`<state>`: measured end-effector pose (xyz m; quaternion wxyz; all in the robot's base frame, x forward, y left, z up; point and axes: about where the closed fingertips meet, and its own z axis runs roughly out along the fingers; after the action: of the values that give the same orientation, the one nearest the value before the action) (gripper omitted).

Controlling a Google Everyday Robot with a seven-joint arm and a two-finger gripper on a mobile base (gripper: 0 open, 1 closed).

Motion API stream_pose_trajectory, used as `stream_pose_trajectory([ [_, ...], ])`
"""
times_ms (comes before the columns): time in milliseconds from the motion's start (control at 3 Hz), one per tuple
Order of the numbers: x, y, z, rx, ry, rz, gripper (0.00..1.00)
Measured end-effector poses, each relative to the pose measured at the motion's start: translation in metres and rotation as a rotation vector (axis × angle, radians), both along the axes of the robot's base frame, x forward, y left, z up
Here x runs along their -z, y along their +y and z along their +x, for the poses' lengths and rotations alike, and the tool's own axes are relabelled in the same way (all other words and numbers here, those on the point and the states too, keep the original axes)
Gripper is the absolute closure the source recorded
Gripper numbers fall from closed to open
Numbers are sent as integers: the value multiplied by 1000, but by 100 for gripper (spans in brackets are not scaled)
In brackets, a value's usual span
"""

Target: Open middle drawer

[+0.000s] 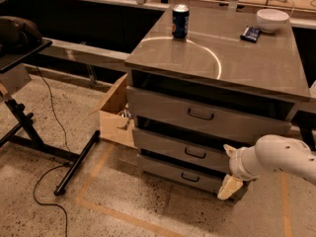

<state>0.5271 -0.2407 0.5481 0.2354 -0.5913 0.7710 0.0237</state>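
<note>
The grey metal desk [256, 73] carries three drawer fronts stacked under its top. The middle drawer [158, 143] sits second of the three, below the taller top drawer [158, 105] and above the bottom drawer [158, 167]. It looks closed, its front roughly in line with its neighbours.

The white arm [281, 157] reaches in from the right. Its hand [228, 168] hovers at the right end of the drawer stack, about level with the seam between the middle and bottom fronts. As far as this angle allows, the hand appears spread and holding nothing, with one pale tip high and one low.

The small dark loop handle [195, 153] lies well to the left of the hand and slightly above it.

To do this step well, the hand should travel left along the front, rise a little, and straddle the loop squarely before closing. Catching the bottom drawer's handle [190, 177] instead is the likely slip. Once gripped, pull straight out along the runners, not sideways.
</note>
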Motion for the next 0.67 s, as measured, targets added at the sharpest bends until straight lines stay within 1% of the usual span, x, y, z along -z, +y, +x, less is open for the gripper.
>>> stream_pose_trajectory([
  [333,6,1,5,-9,-6,23,0],
  [667,24,0,23,-18,9,57,0],
])
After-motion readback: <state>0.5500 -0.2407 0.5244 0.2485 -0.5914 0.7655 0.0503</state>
